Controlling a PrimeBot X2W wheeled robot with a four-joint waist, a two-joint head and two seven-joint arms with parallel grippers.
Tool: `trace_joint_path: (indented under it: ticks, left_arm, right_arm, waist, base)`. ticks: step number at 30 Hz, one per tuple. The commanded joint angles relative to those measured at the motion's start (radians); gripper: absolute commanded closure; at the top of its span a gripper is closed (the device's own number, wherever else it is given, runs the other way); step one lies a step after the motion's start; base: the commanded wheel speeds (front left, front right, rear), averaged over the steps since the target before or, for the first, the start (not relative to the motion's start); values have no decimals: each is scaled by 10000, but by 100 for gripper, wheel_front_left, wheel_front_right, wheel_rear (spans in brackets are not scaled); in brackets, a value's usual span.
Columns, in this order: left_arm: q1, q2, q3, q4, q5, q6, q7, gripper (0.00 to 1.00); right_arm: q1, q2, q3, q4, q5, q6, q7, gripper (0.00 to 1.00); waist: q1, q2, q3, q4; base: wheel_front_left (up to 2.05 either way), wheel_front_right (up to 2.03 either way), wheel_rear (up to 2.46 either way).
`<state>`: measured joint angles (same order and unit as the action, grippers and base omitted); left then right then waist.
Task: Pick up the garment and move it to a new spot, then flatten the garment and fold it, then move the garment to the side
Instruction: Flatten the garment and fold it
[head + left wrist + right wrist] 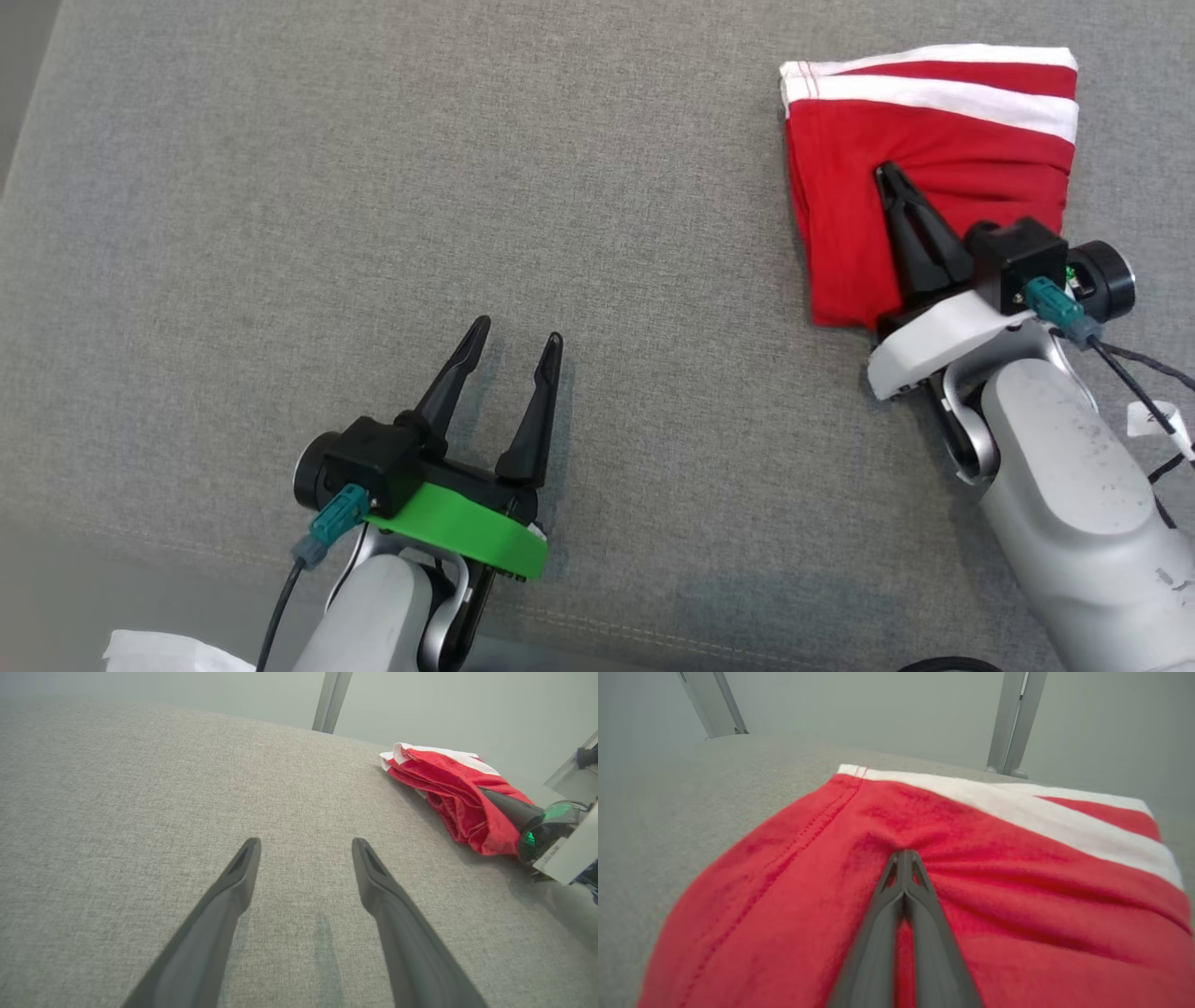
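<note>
**R jaws pinched shut on red garment; L open over bare cloth**

The garment (934, 168), red w/ white bands along its far edge, lies folded in a rough square at the far right of the grey fabric surface (373, 187). The right gripper (887, 174) reaches over it from the near side. Both fingers are closed tight together, tips pressed into the red cloth approx mid-garment. Creases run in toward the tips, so a small pinch of fabric looks caught there. How much cloth sits btwn the tips can't be made out.

Right wrist view: right gripper (904, 855) closes to a single point, w/ the garment (994, 891) bunched just ahead of it. The near part of the cloth is blurred and cut off by the bottom edge. In head view the garment's near right corner is hidden under the gripper's white base.

The left gripper (518, 331) is well apart from the garment, lower centre-left, fingers spread wide w/ nothing btwn them. Whether the tips touch the surface can't be told.

Left wrist view: left gripper (306, 843) is open over bare grey weave. The garment (444, 784) sits at upper right as a low layered heap. One dark finger (507, 807) of the R arm lies on it, tip buried in folds.

A white scrap (159, 649) at bottom left of head view is cut off; can't ID. Pale posts (1013, 718) stand beyond the surface's far edge, tops out of frame.
</note>
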<state>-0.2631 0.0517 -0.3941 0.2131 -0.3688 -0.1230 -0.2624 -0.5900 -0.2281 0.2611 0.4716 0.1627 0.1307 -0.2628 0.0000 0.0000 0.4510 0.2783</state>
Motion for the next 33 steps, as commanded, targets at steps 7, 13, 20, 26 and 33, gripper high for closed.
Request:
trace_joint_path:
  ticks: [7,13,20,26,33]
  left_arm:
    - [-202,-5,-67,-65,-72,132,-26,0]
    - [-200,-4,-74,-7,-78,136,-26,0]
    - [46,-4,-21,47,12,137,-24,0]
    - [90,-4,-60,73,4,118,-24,0]
    - [432,6,174,326,85,87,-24,0]
  right_arm:
    - [813,636,116,-554,-245,-1,-18,100]
    - [1135,851,355,-870,-179,-1,-7,100]
    - [1671,1035,594,-1342,-137,-3,-9,100]
    - [1655,1069,845,-513,60,-3,-9,100]
    - [1833,1294,1078,-257,474,-3,-9,100]
  waist:
    - [0,0,71,20]
    - [0,0,-69,-2]
    - [0,0,-326,-180]
    - [0,0,-438,-272]
    - [0,0,-1127,-609]
  base:
    - [0,0,0]
    - [0,0,0]
    - [0,0,0]
    - [0,0,0]
    - [0,0,0]
